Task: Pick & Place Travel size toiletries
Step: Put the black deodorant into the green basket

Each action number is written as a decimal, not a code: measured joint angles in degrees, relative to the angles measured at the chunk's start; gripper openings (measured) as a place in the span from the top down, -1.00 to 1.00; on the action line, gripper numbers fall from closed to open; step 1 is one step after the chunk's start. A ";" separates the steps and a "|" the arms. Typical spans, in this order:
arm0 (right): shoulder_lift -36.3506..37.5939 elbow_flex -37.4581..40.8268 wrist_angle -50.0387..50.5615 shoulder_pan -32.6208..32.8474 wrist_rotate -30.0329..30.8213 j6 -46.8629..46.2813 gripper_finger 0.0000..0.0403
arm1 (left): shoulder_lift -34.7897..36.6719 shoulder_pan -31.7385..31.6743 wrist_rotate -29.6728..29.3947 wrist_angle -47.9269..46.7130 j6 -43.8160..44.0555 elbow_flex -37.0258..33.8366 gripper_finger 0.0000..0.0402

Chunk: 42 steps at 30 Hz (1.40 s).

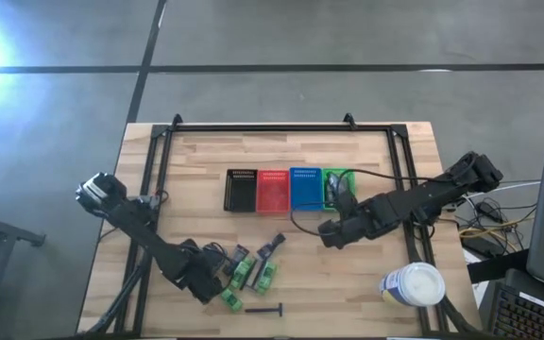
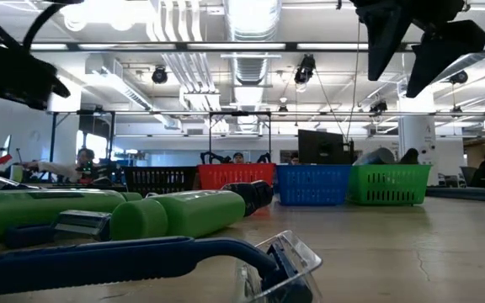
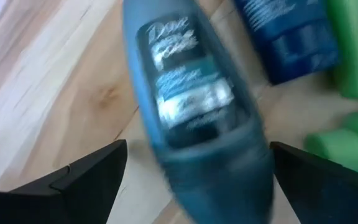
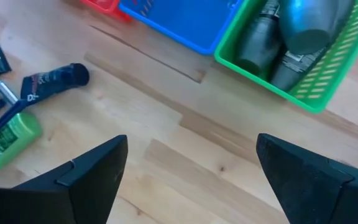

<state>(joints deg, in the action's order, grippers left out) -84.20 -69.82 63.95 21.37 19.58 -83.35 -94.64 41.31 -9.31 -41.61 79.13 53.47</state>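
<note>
Four small baskets are standing in a row on the wooden counter [image 1: 366, 151]: a black basket [image 1: 241, 190], a red basket [image 1: 273, 190], a blue basket [image 1: 305, 187] and a green basket [image 1: 332, 186]. A white tub [image 1: 412, 285] is sitting near the counter's corner.

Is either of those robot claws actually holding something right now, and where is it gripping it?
Neither. The left gripper is open around a dark Dove bottle but not closed on it. The right gripper is open and empty, near the green basket.
</note>
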 joint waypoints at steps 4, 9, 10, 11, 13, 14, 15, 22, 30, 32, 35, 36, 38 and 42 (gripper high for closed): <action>0.00 1.11 -2.68 -0.10 0.10 -0.04 -0.71 | 0.31 -1.43 0.46 3.20 -1.96 -1.23 -0.87; -0.02 4.19 -11.00 -0.19 -2.57 -0.05 -0.62 | 0.60 -2.61 1.42 3.65 -5.11 -2.11 -0.58; -0.02 5.00 -13.20 -0.13 -3.52 -0.21 -0.60 | 0.63 -2.59 1.43 3.46 -5.76 -2.12 -0.51; -0.02 5.85 -15.40 -0.09 -4.70 -0.22 -0.58 | 0.72 -2.60 1.43 3.21 -6.21 -2.12 -0.43; 0.07 7.75 -20.67 0.15 -7.33 -0.22 -0.54 | 0.97 -2.64 1.40 3.22 -7.23 -2.17 -0.25; 0.07 8.74 -23.15 0.23 -8.61 -0.22 -0.52 | 1.10 -2.64 1.36 3.25 -7.60 -2.19 -0.16; 0.09 9.77 -25.54 0.41 -9.79 -0.21 -0.50 | 1.29 -2.64 1.34 3.34 -8.10 -2.21 -0.07; 0.09 16.52 -42.01 0.52 -13.62 -1.90 -0.38 | 4.39 -2.61 -0.77 3.28 -10.29 -2.07 -0.01; 0.11 17.94 -51.35 -0.09 -13.62 -1.99 -0.29 | 12.45 -2.84 -16.37 2.28 -20.76 1.64 -0.01; 0.15 17.94 -55.05 -0.69 -13.60 -1.30 -0.28 | 13.64 -3.87 -19.92 4.75 -28.53 3.24 -0.01; 0.17 17.94 -61.22 -1.81 -13.60 0.38 -0.25 | 13.46 -6.65 -20.54 6.70 -38.93 5.73 -0.01; 0.17 17.86 -63.08 -2.19 -13.63 1.17 -0.24 | 13.03 -7.57 -20.58 6.85 -42.32 6.67 -0.01; 0.19 16.97 -64.87 -2.87 -13.61 2.51 -0.22 | 11.93 -9.70 -20.60 7.09 -48.42 8.54 -0.01; 0.18 14.41 -64.80 -3.50 -13.59 4.33 -0.19 | 9.53 -13.65 -20.81 7.28 -58.11 11.97 -0.01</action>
<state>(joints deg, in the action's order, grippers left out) -84.02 -55.40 -0.85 17.86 5.99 -79.02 -85.12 27.66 -30.11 -34.34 21.01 65.44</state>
